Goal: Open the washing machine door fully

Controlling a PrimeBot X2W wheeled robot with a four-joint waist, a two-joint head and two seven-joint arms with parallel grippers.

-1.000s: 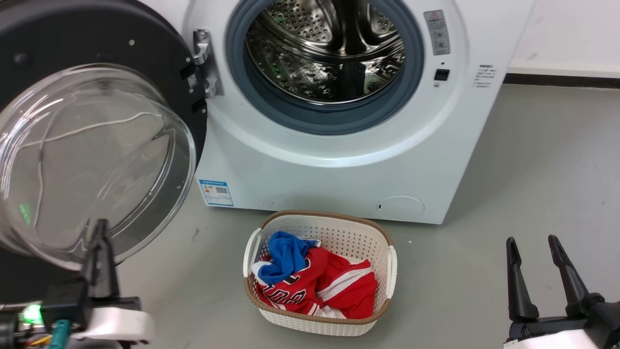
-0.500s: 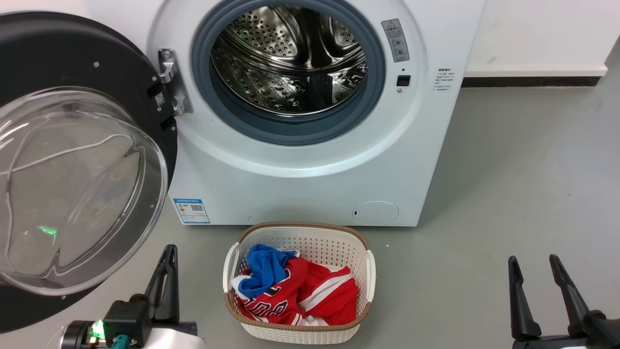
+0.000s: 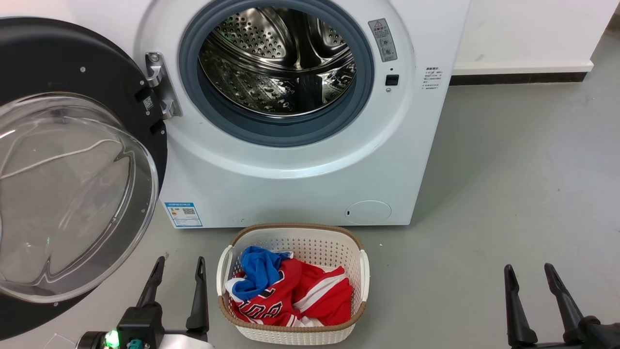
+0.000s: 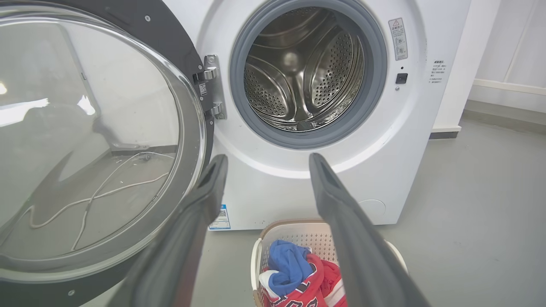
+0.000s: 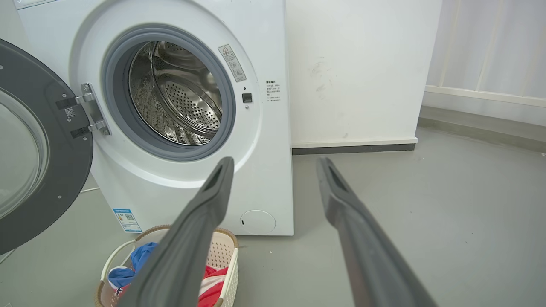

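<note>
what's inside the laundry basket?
The basket holds a red jersey with white trim, and a blue cloth lies on top of its left side. Anything under the two, and the basket's bottom, is covered.

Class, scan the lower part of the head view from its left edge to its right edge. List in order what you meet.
washing machine door → left gripper → laundry basket → right gripper
</note>
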